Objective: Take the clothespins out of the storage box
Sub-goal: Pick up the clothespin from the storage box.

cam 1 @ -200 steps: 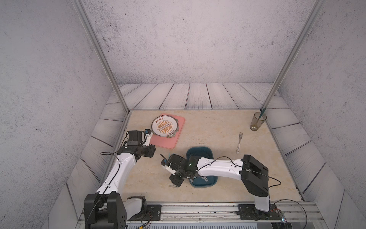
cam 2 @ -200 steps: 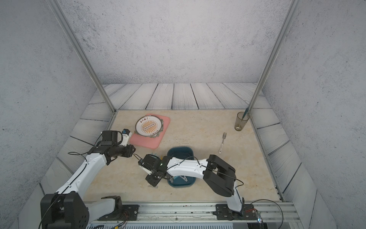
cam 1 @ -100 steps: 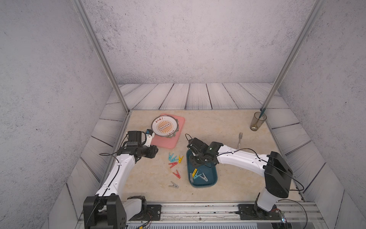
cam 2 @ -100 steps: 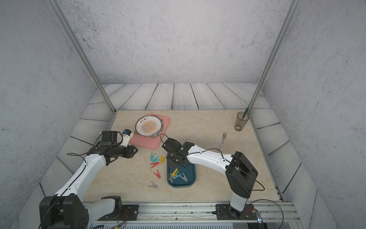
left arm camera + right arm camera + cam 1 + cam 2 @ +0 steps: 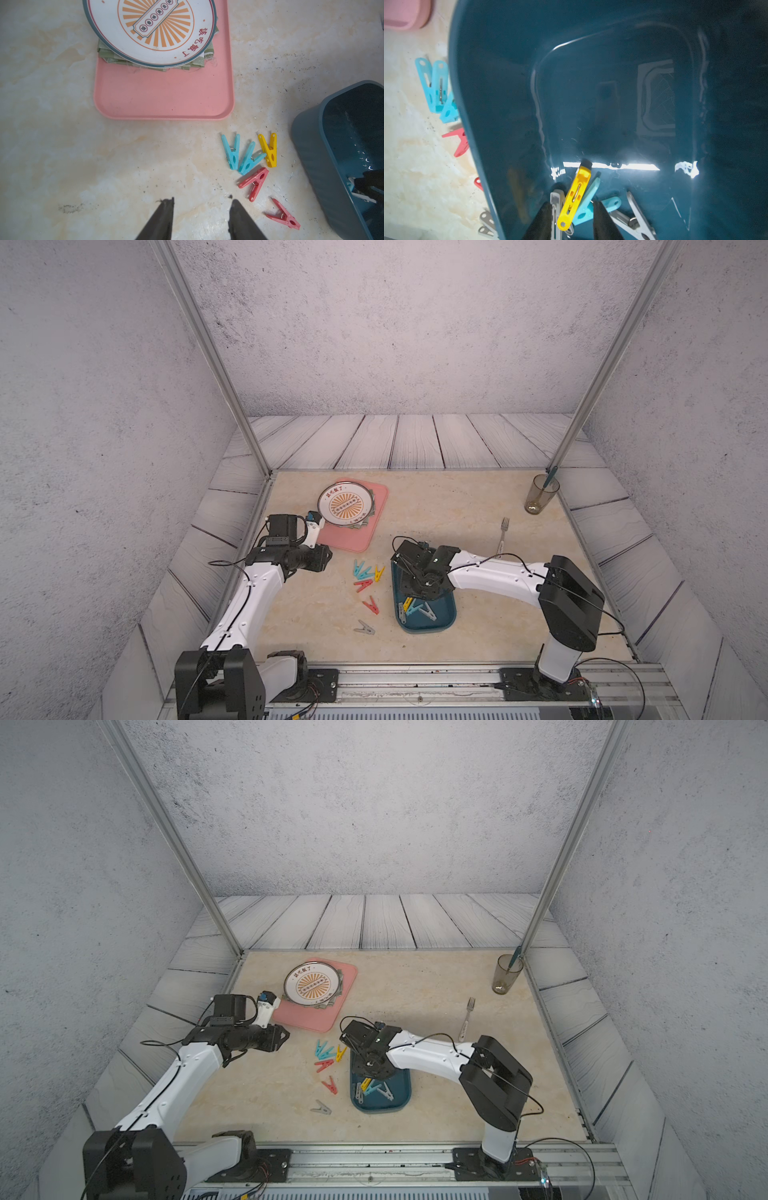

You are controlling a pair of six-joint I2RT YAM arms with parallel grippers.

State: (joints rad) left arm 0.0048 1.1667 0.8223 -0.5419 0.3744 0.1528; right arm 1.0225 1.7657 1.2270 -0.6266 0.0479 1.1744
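The dark teal storage box point(image 5: 424, 630) point(image 5: 380, 1108) lies near the table's front. A yellow clothespin point(image 5: 575, 197), a teal one point(image 5: 588, 199) and two grey ones point(image 5: 633, 216) lie in its near end. My right gripper point(image 5: 413, 595) point(image 5: 572, 205) reaches into the box, open, its fingers either side of the yellow pin. Several clothespins point(image 5: 365, 572) point(image 5: 249, 158), teal, yellow, red and grey, lie on the table left of the box. My left gripper point(image 5: 326, 558) point(image 5: 202, 202) hovers open and empty left of them.
A pink tray point(image 5: 353, 537) holding a patterned plate point(image 5: 345, 504) on folded cloth sits behind my left gripper. A metal fork point(image 5: 503, 537) lies right of the box. A glass point(image 5: 540, 495) stands at the back right corner.
My right gripper swung from the table left of the box back into the box and down over the pins. A grey clothespin now lies where it was. The left arm barely moved.
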